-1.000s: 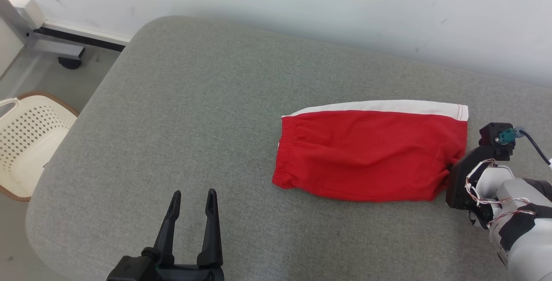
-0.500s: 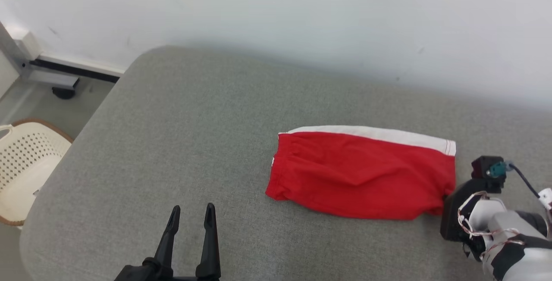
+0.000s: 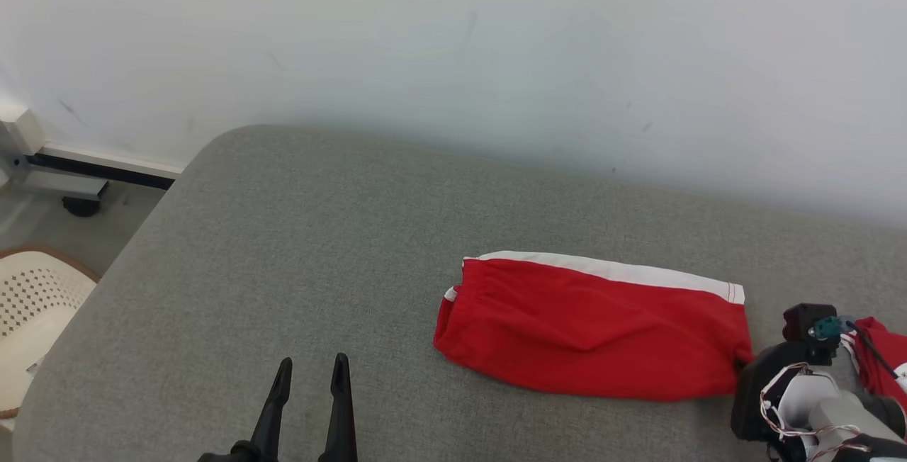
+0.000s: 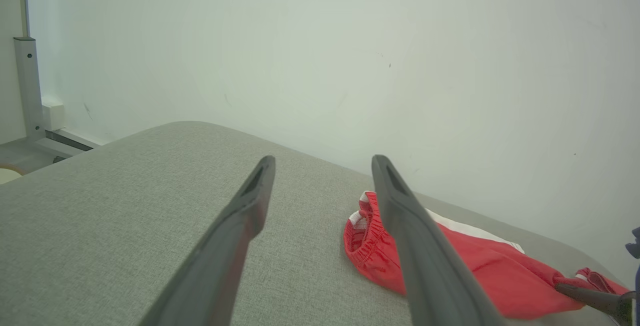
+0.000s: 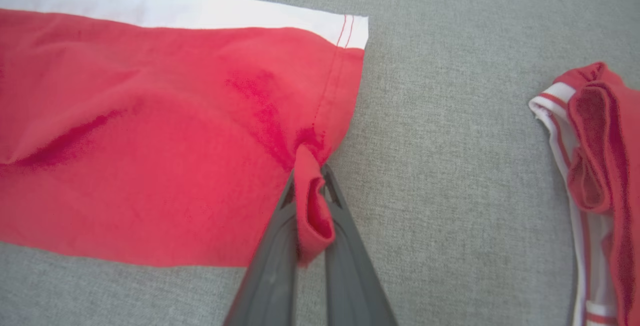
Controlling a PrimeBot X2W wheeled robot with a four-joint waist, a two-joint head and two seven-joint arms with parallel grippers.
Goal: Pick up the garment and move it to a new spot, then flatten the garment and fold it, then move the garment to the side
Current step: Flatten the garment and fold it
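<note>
Red garment [image 3: 588,331], seemingly folded, right gripper [image 5: 310,173] pinching hem

**Left hand open and empty, right hand pinched shut**

The left hand [image 3: 312,361] hovers at the near left. Its two dark fingers are spread apart, point toward the far side and grip nothing. The right hand [image 5: 309,178] reaches in low from the near right, with its fingers pressed together on a pinched fold at the garment's [image 5: 150,131] hem corner. Its pale wrist [image 3: 815,405], strung with loose wires, angles leftward.
</note>
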